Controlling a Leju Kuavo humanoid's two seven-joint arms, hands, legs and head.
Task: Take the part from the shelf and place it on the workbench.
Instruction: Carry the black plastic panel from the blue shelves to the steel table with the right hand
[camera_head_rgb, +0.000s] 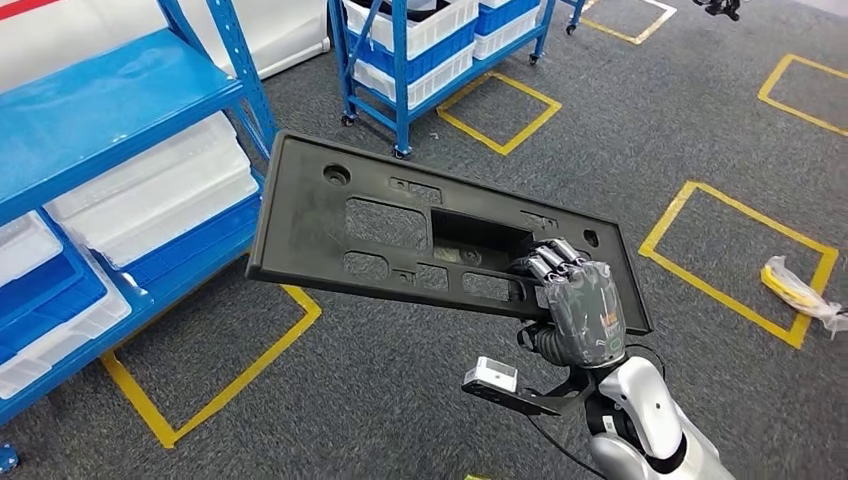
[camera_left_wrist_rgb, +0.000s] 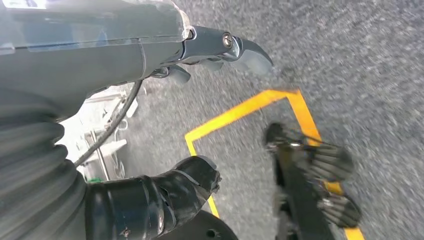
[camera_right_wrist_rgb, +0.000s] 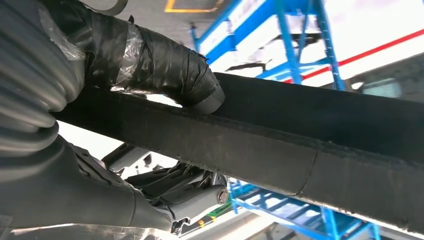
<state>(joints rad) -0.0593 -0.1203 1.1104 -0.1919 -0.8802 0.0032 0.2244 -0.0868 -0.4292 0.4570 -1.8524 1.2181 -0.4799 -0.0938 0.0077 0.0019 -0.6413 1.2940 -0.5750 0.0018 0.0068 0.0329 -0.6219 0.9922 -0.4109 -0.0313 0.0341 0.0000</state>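
A: Item one, the part (camera_head_rgb: 400, 225). Where is it sitting?

B: It is hanging in the air over the grey floor (camera_head_rgb: 640, 140), clear of the shelf (camera_head_rgb: 110, 100) beside it on the robot's left. It is a flat black panel with cut-outs, tilting a little, its far long edge higher in the head view.

A: Item two, the right hand (camera_head_rgb: 580, 300). What is it doing?

B: It is grasping the part near one end. Its fingers (camera_head_rgb: 552, 257) are hooking through the large rectangular opening, and in the right wrist view the taped thumb (camera_right_wrist_rgb: 165, 70) is pressing on the panel's edge. Most of the panel is reaching out leftward beyond the grip.

A: Item three, the left hand (camera_left_wrist_rgb: 200, 55)?

B: It is hanging over the floor near a yellow tape line (camera_left_wrist_rgb: 240, 112), holding nothing, fingers apart.

A: Step in hand?

B: By my reading, the carrying: the part is already off the shelf and not yet set down. No workbench is showing, so the robot is probably needing to turn or walk to it.

A: What is the next move calling for?

B: Keeping the one-ended grip firm, since the long overhang is likely levering against the fingers, and swinging the free end wide of the shelf uprights.
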